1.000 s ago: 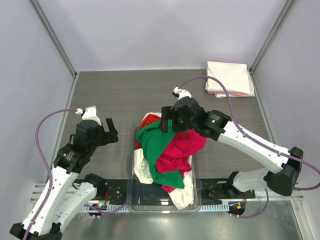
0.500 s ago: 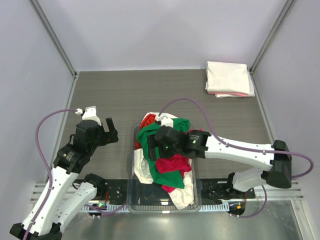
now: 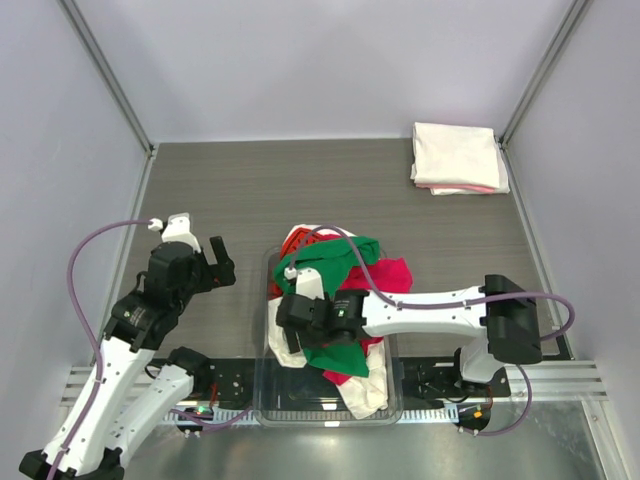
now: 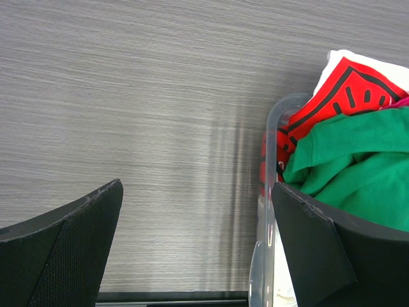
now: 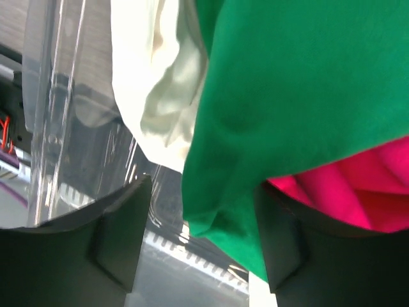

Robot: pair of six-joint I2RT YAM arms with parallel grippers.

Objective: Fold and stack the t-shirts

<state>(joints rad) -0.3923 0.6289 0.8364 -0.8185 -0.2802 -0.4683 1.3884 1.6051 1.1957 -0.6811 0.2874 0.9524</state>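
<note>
A pile of t-shirts fills the clear bin (image 3: 262,400). The bright green t-shirt (image 3: 335,262) lies on top, over a magenta-red one (image 3: 395,275), a white one (image 3: 372,385) and a red one with black print (image 3: 297,240). My right gripper (image 3: 303,318) is low over the bin's left side. In the right wrist view it (image 5: 204,236) is open, with a hanging edge of the green t-shirt (image 5: 307,96) between the jaws, the magenta one (image 5: 345,192) on the right and the white one (image 5: 160,83) on the left. My left gripper (image 3: 205,262) is open and empty over the table, left of the bin.
A folded cream-white and pink stack (image 3: 458,157) lies at the table's back right corner. The bin's clear wall (image 5: 57,128) is just left of the right fingers. In the left wrist view the bin's rim (image 4: 271,141) stands beside the right finger. Grey walls enclose the table.
My right gripper has swung from the back of the bin forward and left, down onto the pile's left side. The green t-shirt has not shifted with it. The left arm has not moved.
</note>
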